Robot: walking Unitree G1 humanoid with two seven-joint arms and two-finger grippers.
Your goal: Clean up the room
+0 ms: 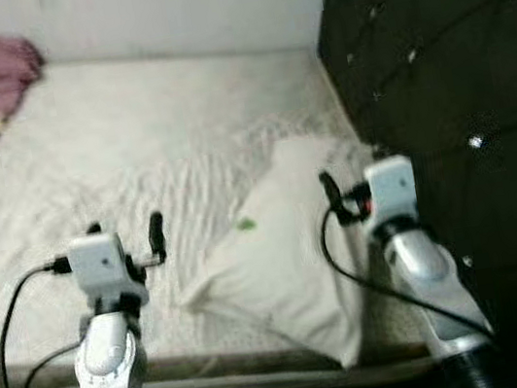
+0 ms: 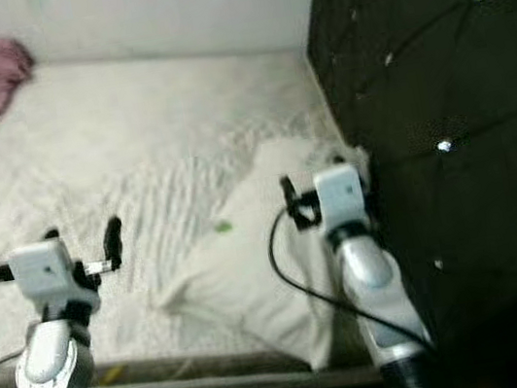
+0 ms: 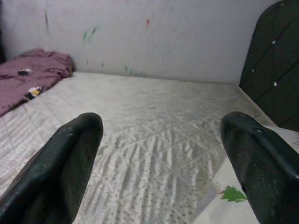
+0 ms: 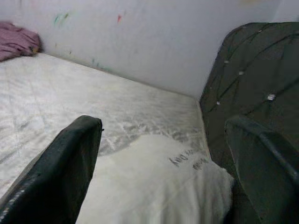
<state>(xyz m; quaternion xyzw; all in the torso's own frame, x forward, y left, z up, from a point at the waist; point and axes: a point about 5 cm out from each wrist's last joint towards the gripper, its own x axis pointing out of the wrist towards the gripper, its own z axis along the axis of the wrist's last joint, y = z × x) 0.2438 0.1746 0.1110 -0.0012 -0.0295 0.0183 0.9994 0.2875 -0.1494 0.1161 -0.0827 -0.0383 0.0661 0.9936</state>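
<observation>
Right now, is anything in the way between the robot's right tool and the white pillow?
Nothing visible. The right tool hangs open just above the white pillow on the bed, with only air between them.

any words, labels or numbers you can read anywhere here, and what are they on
Nothing can be read for certain.
Pillow: a short line of dark print near its corner by the headboard, too blurred to read.
Pillow, green mark: a small tree-like shape, not text.
Wall: green and red scribbles, no letters.
Pink blanket: small patches, too small to tell.
</observation>
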